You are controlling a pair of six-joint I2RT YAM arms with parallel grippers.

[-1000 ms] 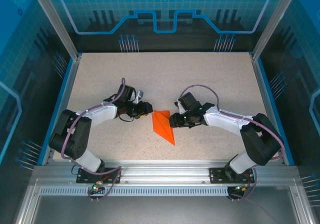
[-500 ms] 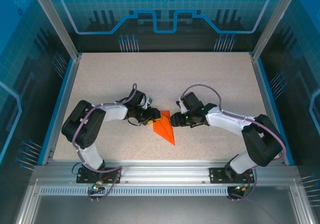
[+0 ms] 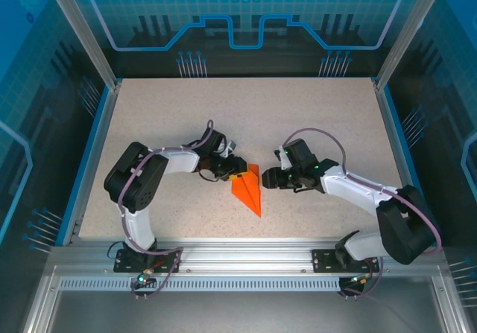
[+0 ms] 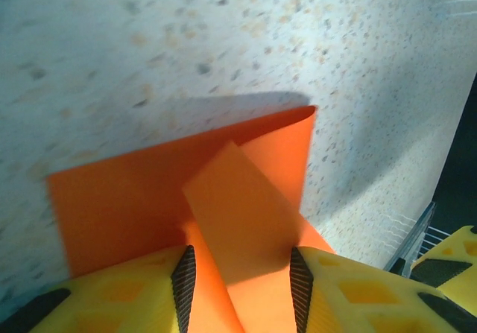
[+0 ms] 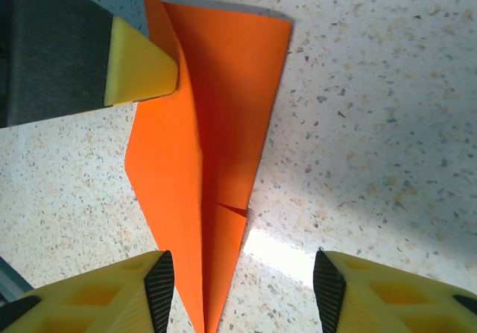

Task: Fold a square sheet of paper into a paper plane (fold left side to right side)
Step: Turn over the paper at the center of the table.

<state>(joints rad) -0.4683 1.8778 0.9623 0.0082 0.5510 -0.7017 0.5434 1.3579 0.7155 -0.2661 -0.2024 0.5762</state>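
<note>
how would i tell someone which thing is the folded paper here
Find the speckled beige table, then look near its middle. There, between the left tool and the right tool, lies the paper plane: a flat, bright orange wedge with its sharp tip toward the near edge. It is the only orange thing on the tabletop.

The left arm (image 3: pixel 160 167) and right arm (image 3: pixel 358 190) have white link shells between bulky black joint housings, and a greyish-purple cable (image 3: pixel 311 130) loops along each. Small green lights, perhaps status LEDs (image 3: pixel 314 170), dot the right one. At lower frame, the fingers (image 4: pixel 112 296) are yellow with recessed pockets and black ribbed pads (image 4: pixel 184 277).
</note>
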